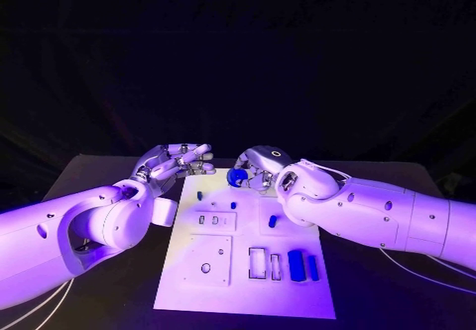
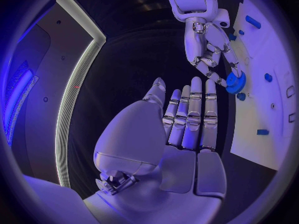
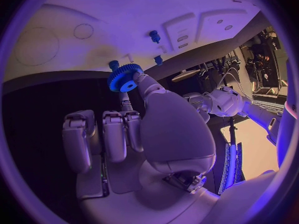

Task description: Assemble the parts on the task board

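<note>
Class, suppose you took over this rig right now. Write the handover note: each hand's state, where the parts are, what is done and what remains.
Right hand pinches a blue gear over the far end of the task board.
Left hand is open, holding nothing, beside the board's far left corner.
Blue pegs sit mid-board; two blue blocks lie near the right edge.
Done: gear picked up.
Left: place the gear, then probably the remaining parts.

From the head camera we're looking at a slant across the black table (image 1: 397,289), with the white task board (image 1: 248,289) lying lengthwise away from us in the middle. Our two wrist cams sit right behind each palm, super close, looking out along the fingers. All three views share the board's far end, where the right hand (image 1: 260,168) holds the blue gear (image 1: 237,177).
</note>
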Controlling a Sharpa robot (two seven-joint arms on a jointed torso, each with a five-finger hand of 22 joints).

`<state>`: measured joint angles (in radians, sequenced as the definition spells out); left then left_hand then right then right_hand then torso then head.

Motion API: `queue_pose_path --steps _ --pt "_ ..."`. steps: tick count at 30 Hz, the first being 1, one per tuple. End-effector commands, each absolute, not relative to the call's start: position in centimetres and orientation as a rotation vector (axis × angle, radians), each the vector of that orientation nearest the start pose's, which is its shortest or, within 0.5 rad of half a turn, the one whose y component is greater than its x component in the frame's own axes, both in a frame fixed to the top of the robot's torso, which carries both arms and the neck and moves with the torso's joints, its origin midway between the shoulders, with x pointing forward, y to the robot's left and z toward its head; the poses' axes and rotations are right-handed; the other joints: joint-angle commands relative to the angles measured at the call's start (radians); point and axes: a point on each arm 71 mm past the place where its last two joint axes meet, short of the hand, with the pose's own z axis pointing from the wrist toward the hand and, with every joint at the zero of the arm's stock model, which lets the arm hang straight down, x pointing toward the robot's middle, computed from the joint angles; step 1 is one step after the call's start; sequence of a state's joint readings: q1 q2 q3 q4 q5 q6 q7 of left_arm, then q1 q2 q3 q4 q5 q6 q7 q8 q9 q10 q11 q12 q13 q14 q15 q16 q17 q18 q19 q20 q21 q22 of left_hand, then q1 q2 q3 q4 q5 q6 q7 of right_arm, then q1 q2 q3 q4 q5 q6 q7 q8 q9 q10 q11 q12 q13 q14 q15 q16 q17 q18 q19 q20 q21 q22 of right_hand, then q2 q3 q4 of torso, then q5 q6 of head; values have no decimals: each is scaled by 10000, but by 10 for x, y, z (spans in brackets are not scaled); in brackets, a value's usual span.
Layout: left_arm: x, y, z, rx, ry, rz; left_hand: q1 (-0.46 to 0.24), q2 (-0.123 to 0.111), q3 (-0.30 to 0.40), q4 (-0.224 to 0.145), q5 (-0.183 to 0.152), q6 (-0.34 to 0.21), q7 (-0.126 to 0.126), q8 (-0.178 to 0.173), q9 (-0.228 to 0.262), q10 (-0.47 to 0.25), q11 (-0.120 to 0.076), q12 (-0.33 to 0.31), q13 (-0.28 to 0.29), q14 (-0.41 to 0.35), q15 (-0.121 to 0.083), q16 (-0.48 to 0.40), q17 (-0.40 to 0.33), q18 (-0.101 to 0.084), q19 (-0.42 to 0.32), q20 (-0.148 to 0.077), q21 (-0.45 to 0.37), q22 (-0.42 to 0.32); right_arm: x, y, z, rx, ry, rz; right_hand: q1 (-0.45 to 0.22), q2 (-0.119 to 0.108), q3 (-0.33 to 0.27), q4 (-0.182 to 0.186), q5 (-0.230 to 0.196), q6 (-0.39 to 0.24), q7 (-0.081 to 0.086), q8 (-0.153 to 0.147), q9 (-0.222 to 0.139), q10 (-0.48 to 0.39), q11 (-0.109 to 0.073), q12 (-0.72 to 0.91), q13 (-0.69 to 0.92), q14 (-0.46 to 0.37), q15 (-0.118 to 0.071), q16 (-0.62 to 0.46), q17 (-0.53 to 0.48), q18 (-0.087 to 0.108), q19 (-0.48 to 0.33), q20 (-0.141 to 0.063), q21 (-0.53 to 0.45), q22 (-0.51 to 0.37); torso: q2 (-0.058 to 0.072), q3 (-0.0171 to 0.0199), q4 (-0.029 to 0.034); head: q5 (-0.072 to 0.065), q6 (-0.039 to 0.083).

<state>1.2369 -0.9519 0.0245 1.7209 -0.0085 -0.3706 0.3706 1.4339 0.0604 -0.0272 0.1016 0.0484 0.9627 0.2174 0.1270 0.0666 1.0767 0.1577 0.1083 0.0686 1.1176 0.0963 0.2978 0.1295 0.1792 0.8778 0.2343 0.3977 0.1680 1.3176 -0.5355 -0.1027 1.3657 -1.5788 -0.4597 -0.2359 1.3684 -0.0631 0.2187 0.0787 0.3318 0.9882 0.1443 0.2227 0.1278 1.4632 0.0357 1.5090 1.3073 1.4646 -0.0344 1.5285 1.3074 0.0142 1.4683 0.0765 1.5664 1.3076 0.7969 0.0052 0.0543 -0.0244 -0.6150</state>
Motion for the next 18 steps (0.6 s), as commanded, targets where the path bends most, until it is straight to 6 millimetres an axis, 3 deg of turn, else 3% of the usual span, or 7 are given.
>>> queue_pose_path --steps 1,18 --pt "464 205 -122 -10495 13655 -16436 96 32 1 -83 51 51 30 -64 4 -30 16 -29 -7 -2 88 -61 -1 42 18 3 11 -17 517 -84 -146 -2852 14201 5968 -76 8 72 7 8 490 -336 44 474 603 -64 20 2028 887 -54 44 1814 -142 1025 -59 44 2632 7 2 7 7 -34" --pt "464 203 -122 -10479 13676 -16482 96 32 1 -83 51 51 30 -64 4 -30 16 -29 -7 -2 88 -61 -1 42 18 3 11 -17 520 -70 -168 -2746 14648 5760 -161 -73 118 -8 -9 458 -314 -47 469 565 -47 -31 1983 884 -44 36 1799 -142 1025 -57 44 2632 5 4 -2 101 -54"
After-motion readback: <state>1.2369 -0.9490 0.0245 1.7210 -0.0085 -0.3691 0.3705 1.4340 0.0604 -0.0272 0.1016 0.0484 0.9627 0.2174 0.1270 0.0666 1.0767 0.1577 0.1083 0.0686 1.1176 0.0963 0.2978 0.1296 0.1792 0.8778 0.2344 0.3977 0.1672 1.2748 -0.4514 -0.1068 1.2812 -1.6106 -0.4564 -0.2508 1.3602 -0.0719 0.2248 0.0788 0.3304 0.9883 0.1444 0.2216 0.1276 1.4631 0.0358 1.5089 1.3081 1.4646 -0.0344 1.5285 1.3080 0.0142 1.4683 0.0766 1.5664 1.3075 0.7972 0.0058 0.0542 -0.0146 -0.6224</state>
